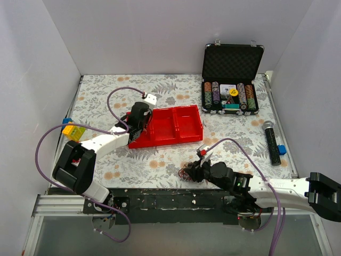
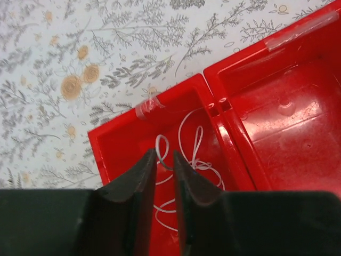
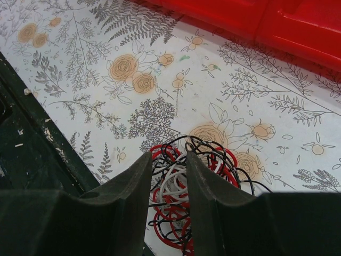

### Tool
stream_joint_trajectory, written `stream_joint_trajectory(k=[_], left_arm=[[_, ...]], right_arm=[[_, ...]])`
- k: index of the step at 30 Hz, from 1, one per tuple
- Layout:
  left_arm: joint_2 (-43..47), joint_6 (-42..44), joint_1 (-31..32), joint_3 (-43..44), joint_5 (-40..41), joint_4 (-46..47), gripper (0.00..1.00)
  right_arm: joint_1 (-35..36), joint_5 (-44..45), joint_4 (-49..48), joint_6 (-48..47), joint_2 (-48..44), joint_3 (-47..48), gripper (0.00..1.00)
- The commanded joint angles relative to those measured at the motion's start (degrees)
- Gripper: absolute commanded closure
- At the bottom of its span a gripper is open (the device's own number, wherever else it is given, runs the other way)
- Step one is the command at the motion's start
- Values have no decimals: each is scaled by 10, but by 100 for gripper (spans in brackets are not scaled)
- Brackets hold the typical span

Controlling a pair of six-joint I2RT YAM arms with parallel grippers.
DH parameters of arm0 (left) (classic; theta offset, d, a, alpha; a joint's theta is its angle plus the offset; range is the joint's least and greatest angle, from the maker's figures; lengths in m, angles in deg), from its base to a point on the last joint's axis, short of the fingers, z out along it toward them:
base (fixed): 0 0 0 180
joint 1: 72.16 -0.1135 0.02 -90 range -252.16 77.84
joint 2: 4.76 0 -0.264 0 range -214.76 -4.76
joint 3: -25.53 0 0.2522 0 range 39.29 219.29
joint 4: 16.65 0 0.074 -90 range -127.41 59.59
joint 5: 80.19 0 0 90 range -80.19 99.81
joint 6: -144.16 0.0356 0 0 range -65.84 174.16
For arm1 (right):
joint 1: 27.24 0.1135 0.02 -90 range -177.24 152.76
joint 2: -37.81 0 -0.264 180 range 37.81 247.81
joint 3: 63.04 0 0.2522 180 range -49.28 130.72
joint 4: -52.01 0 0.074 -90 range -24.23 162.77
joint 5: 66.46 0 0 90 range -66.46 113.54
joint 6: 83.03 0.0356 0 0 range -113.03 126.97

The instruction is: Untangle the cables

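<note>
Left arm is reaching out over the left end of the red tray [image 1: 181,125], which sits mid-table. Left gripper [image 2: 165,160] hangs above the tray's left compartment with the fingers only a narrow slit apart. The red floor shows through the gap and nothing is visibly pinched.

One white cable [image 2: 198,144] lies in loose loops on that compartment's floor, right under and just beyond the fingertips. One loop runs behind the left fingertip; contact can't be told. The right compartment [image 2: 282,122] shows bare plastic. There are clear tape patches on the rim.

Right arm comes in from the near right. Right gripper [image 3: 166,160] is down at the cable tangle [image 3: 171,224], a small knot of red, black and white strands on the floral table cover [image 3: 160,69]. The tangle is near the table's near edge, just near-right of the tray and apart from it; in the top view it is at [image 1: 185,173]. The fingers are moderately apart and straddle the middle of the knot. White and red strands sit in the gap, and black loops spill out to the right. Whether the pads are actually pinching the strands can't be told.

Other items:
- An open black chip case [image 1: 232,80] sits far right.
- A black microphone [image 1: 273,141] lies along the right side, with a small blue block [image 1: 281,150] beside it.
- Yellow and blue blocks [image 1: 72,129] sit at the left edge.
</note>
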Motion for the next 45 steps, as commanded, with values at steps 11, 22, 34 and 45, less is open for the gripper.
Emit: stream_joint_trajectory(k=[11, 22, 34, 45], left_arm=[[73, -20, -6, 103, -121, -197, 15], [125, 28, 23, 133, -294, -272, 13], [68, 16, 200, 81, -495, -291, 12], [-65, 35, 211, 142, -505, -313, 20]], right_arm=[[1, 25, 24, -14, -20, 30, 60], [1, 55, 66, -23, -87, 36, 60], [0, 130, 190, -4, -254, 32, 59], [0, 147, 289, 11, -284, 63, 59]])
